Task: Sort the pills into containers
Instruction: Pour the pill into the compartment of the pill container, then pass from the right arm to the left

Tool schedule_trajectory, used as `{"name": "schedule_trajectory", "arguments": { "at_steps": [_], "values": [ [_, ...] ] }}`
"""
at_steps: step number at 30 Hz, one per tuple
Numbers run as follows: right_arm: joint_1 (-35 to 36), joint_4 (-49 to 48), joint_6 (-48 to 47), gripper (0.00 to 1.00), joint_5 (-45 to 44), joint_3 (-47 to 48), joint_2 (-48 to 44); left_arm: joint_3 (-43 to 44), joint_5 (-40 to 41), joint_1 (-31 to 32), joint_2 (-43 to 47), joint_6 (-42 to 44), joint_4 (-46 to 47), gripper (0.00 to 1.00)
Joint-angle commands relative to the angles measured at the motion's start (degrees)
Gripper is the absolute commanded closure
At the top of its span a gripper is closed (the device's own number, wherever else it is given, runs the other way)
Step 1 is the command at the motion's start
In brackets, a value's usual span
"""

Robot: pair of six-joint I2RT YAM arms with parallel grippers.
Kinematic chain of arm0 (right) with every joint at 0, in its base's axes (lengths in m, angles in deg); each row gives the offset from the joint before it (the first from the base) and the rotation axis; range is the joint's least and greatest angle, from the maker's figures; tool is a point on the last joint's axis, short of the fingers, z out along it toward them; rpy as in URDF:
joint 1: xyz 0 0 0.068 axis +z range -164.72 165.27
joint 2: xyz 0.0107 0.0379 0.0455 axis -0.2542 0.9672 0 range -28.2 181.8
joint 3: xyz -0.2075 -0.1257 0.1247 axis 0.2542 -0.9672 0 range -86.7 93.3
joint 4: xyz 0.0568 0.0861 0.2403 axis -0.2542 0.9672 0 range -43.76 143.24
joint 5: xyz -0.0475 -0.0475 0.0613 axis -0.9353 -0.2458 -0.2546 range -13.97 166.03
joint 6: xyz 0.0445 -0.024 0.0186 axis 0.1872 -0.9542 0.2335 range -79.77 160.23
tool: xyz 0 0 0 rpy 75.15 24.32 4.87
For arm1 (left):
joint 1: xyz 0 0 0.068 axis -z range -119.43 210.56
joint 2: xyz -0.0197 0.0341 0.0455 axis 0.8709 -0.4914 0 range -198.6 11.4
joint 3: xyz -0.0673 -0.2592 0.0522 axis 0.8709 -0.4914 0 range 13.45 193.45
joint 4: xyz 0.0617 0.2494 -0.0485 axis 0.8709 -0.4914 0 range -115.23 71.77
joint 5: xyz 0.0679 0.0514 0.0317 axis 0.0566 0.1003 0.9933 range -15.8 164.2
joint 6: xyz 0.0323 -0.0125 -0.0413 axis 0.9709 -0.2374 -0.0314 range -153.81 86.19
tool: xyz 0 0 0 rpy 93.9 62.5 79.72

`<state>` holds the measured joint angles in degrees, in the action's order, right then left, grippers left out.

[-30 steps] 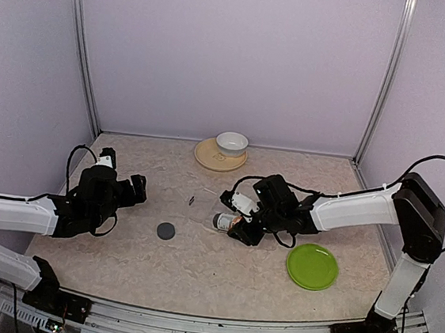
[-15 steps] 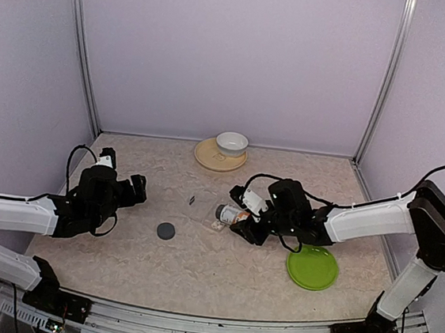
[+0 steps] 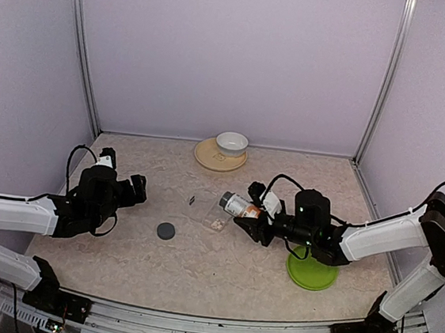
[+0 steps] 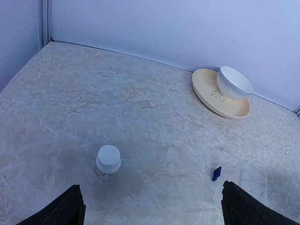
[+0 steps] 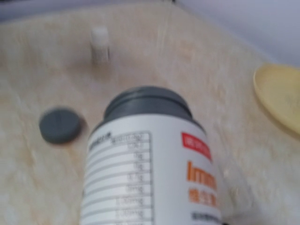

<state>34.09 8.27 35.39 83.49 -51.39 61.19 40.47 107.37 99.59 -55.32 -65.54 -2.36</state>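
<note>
The right arm has drawn back toward the green plate (image 3: 311,267), lifting the pill bottle (image 3: 238,205) off the clear pill box (image 3: 206,211). The box lies flat on the table (image 3: 116,267) between the grey cap (image 3: 166,230) and the bottle, with a pale cluster of pills (image 3: 218,224) at its near end. The right gripper (image 3: 255,218) is clamped on the uncapped, tilted bottle, while the left gripper (image 3: 135,190) hovers unmoved at the left, fingers (image 4: 70,206) wide apart.
</note>
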Motion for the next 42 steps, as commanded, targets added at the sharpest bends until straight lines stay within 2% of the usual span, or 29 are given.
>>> {"name": "schedule_trajectory", "arguments": {
  "at_steps": [1,4,10,12,15,17,23,27,30,33,35,38,42],
  "values": [
    [-0.4,-16.8,2.0,0.92,3.7,-3.6,-2.0,-0.4,-0.3,-0.2,0.3,-0.4,1.0,0.01],
    [-0.5,-25.4,2.9,0.92,5.8,-6.7,-1.5,-0.4,-0.3,-0.3,0.2,-0.4,0.9,0.01],
    [-0.8,-36.6,4.0,0.92,10.4,-9.9,0.1,-0.3,-0.4,-0.3,0.2,-0.4,1.0,0.01],
    [-0.7,-43.8,3.0,0.91,13.8,-11.9,1.3,-0.4,-0.4,-0.3,0.3,-0.4,1.0,0.01],
    [-0.8,-60.8,0.6,0.90,18.3,-15.8,5.6,-0.4,-0.4,-0.3,0.2,-0.4,1.0,0.01],
    [-0.8,-66.2,0.2,0.90,20.2,-16.8,7.8,-0.3,-0.4,-0.3,0.1,-0.4,1.1,0.01],
    [-1.1,-65.2,-0.8,0.84,30.9,-14.6,9.7,-0.3,-0.4,-0.2,-0.1,-0.3,1.0,0.01],
    [-1.6,-64.2,-0.4,0.79,42.0,-12.9,9.9,-0.2,-0.4,-0.2,0.0,-0.2,1.0,0.01],
    [-1.7,-57.3,0.0,0.77,49.6,-10.3,8.3,-0.2,-0.4,-0.3,-0.2,-0.1,0.9,0.01],
    [-2.4,-48.4,1.5,0.80,59.7,-5.7,7.1,-0.1,-0.4,-0.3,-0.3,0.0,0.9,0.01],
    [-3.3,-44.0,6.3,0.87,68.6,-1.0,7.6,-0.1,-0.4,-0.3,-0.3,0.0,0.8,0.01],
    [-3.9,-46.1,20.0,0.92,79.1,6.0,9.9,0.0,-0.4,-0.3,-0.1,0.0,0.7,0.01],
    [-3.9,-65.5,46.9,0.91,86.7,11.8,14.6,-0.1,-0.1,-0.3,0.2,0.2,0.6,0.01]
  ]
}}
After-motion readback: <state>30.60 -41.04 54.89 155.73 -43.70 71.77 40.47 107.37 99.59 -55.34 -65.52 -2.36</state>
